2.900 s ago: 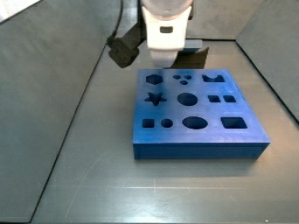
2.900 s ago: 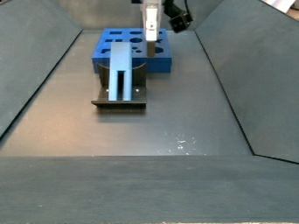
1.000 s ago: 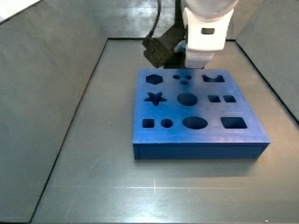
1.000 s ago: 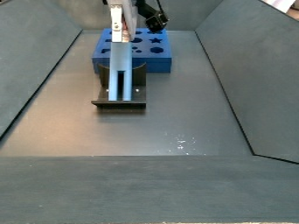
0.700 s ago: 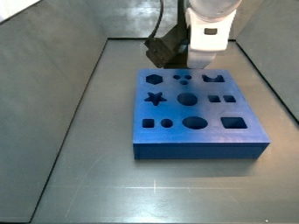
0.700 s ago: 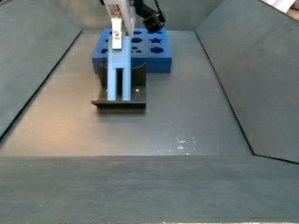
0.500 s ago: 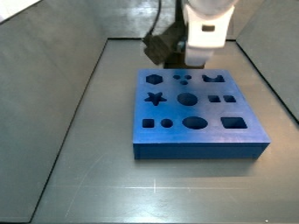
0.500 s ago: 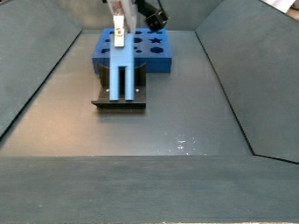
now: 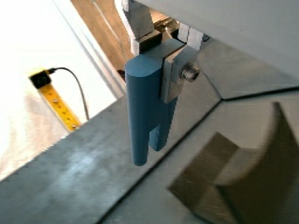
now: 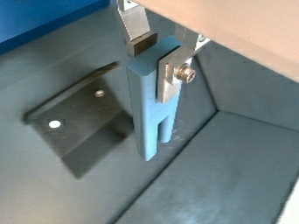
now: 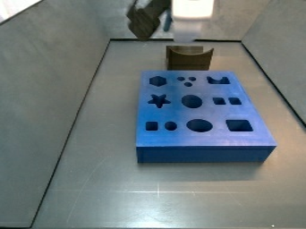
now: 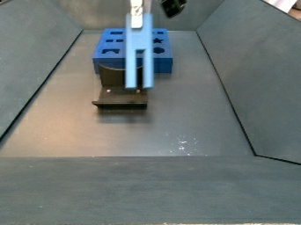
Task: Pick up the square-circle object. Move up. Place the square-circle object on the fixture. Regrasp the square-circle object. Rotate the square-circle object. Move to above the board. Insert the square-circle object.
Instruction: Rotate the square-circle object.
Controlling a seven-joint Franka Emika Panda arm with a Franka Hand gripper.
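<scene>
Hanging in gripper (image 10: 156, 54): square-circle object (image 10: 156, 112)

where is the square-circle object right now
The square-circle object hangs upright in the tool, lifted clear above the fixture, which sits just in front of the board in that side view.

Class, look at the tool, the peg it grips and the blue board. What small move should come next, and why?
Probably carry the square-circle object sideways until it is above the board. The tool is shut on the peg's upper end, the peg hangs upright clear above the fixture, and every hole in the board looks empty.
</scene>
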